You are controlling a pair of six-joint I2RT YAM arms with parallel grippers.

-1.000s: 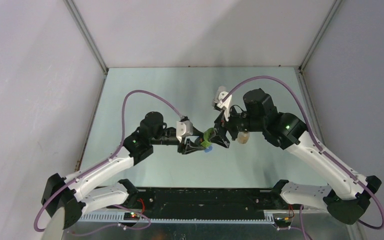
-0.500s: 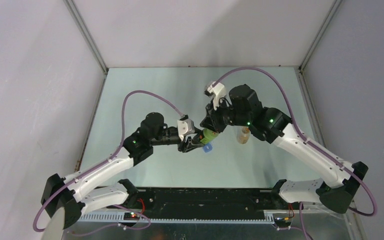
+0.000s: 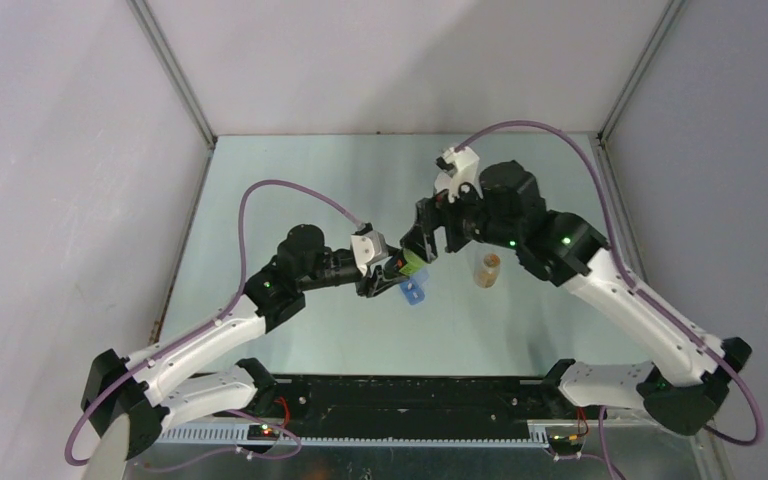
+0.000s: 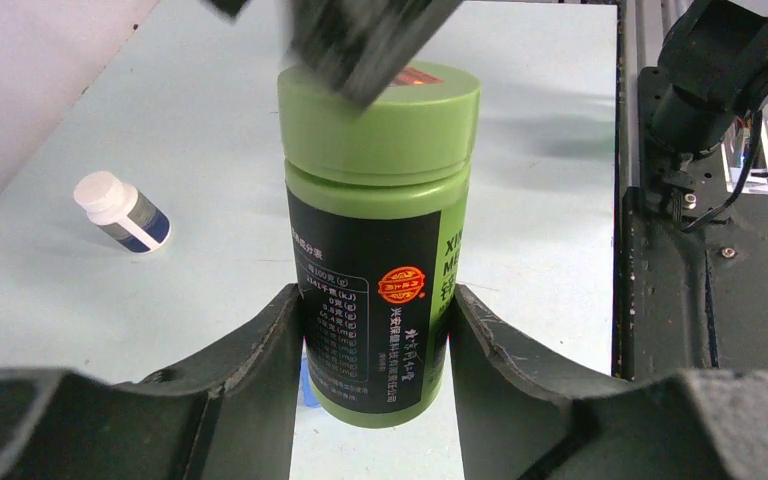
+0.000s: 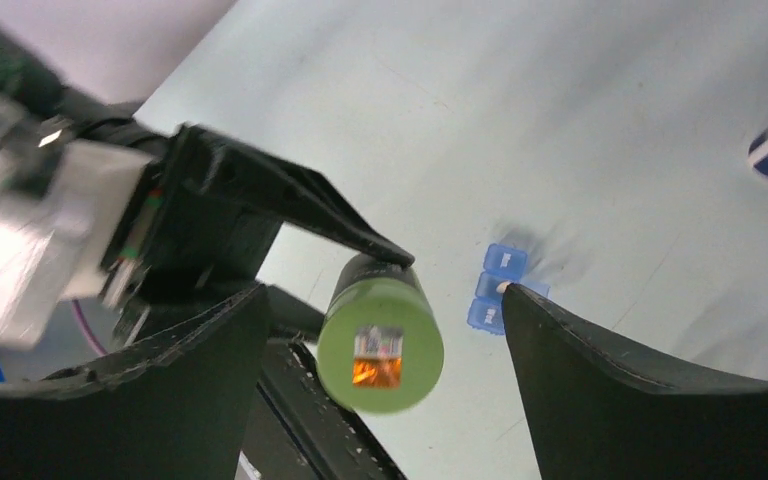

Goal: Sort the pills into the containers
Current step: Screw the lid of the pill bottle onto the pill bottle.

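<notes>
Your left end effector (image 3: 387, 273), centre frame, clamps a green bottle (image 4: 375, 250); your right end effector (image 3: 422, 240) hangs just above it, jaws spread wide, elbow raised.

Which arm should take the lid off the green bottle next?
Probably right. The right hand is open, with the lid between its fingers. The left hand is shut on the green bottle, so it is occupied.

We see a pale blue-green matte tabletop (image 3: 290, 190) enclosed by plain white walls (image 3: 60, 150). Slanted grey metal struts (image 3: 173, 75) run down the back corners. A black metal rail (image 3: 410, 395) lies along the near edge, with a slotted white strip (image 3: 205, 432) just below it.
</notes>
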